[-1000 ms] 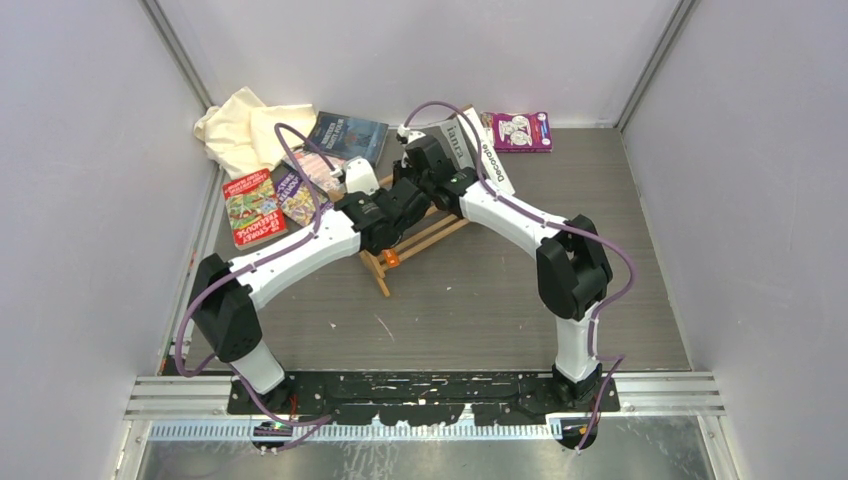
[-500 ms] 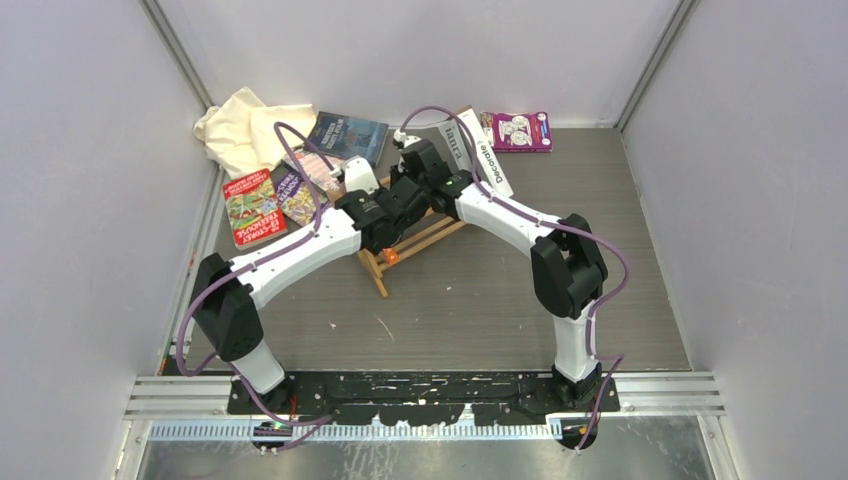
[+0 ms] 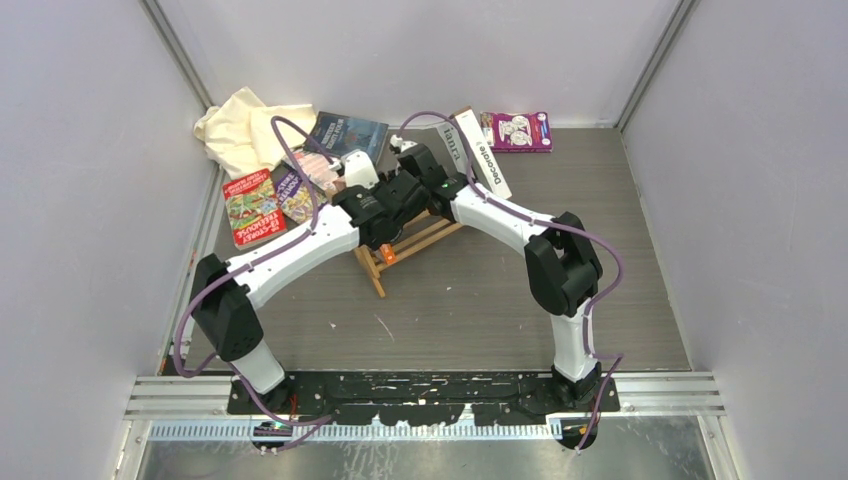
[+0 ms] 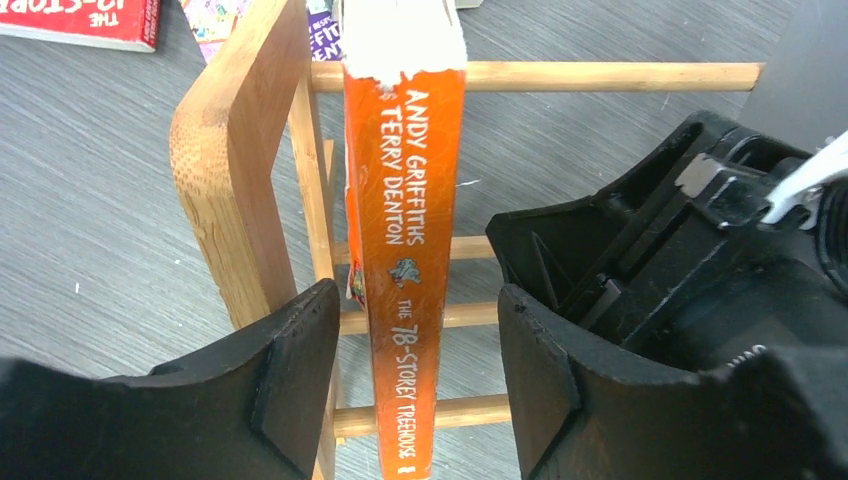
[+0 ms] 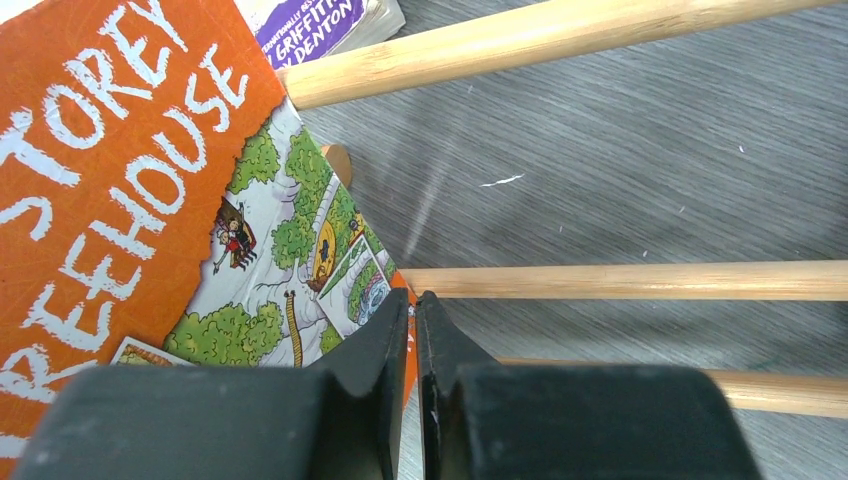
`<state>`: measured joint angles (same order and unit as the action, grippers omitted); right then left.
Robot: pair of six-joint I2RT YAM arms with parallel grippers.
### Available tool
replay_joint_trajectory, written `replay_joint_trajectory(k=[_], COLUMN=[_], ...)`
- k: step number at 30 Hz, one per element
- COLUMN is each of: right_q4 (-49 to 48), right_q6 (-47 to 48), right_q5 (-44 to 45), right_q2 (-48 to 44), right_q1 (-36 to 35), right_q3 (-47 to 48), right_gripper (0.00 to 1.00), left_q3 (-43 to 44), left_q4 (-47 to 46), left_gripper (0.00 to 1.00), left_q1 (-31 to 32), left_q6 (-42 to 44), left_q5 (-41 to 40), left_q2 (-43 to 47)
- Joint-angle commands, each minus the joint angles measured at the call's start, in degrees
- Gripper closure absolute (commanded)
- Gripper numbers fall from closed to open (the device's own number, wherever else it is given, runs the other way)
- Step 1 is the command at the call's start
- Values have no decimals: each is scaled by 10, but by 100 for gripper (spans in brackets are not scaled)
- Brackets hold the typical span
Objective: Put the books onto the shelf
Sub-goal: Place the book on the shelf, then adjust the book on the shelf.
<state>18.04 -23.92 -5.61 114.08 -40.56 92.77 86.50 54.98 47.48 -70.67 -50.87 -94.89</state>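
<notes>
Progress: three books stand in the shelf (image 3: 415, 240). The other five lie outside it, so I judge the task to be in its early part.
Orange book (image 4: 405, 200): upright on its edge between the slats, spine up, just beside one frame end of the shelf – whether it touches the frame I cannot tell.
Left tool (image 4: 415, 330): released. Its two fingers stand wide, one on each side of the spine, and neither touches it.
Right tool (image 5: 413, 330): shut and empty beside the orange book's cover, low down near the slats.
Left to do: five books are on the surface (image 3: 480, 290). A red-green book (image 3: 250, 208) and a purple book (image 3: 296, 195) lie at the left, a dark blue book (image 3: 347, 135) lies beyond them, two white-grey books (image 3: 475, 150) already stand side by side in the shelf, and a small purple-framed book (image 3: 520, 130) is near the far wall.
Cream cloth (image 3: 245, 130): crumpled in the far left corner, partly under the dark blue book – it is no part of the job.
Writing on the spine: "ANDY GRIFFITHS & TERRY DENTON" and "THE 78-STOREY TREEHOUSE", white on orange.
Writing on the cover, right wrist view: "STOREY" and "REEHOUSE", cut by the picture edge.
Other writing: "Decorate" on one white-grey spine; "GRIFFITHS" and "DENTON" on the purple book. The rest is too small to read.
</notes>
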Motion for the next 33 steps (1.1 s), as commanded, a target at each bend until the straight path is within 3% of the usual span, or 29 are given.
replay_joint_trajectory(k=[1,10,22,33], right_q4=[-19,-7,-5,-2], right_q6=[3,7,9,3], right_q5=[9,15,23,27], right_q2=[-5,8,39,64], right_q1=[-5,-15,-39,-58], right_q3=[18,36,51,72], right_gripper=[87,87,88,88], left_q3=[35,76,-123,-214], left_q4=[-36,-94,-124,-126], left_gripper=[40,36,37,37], left_q1=[-3,20,23,24], left_q6=[41,111,81,61], left_q5=[-23,-48,-78,-82], left_q2=[35,79,258,304])
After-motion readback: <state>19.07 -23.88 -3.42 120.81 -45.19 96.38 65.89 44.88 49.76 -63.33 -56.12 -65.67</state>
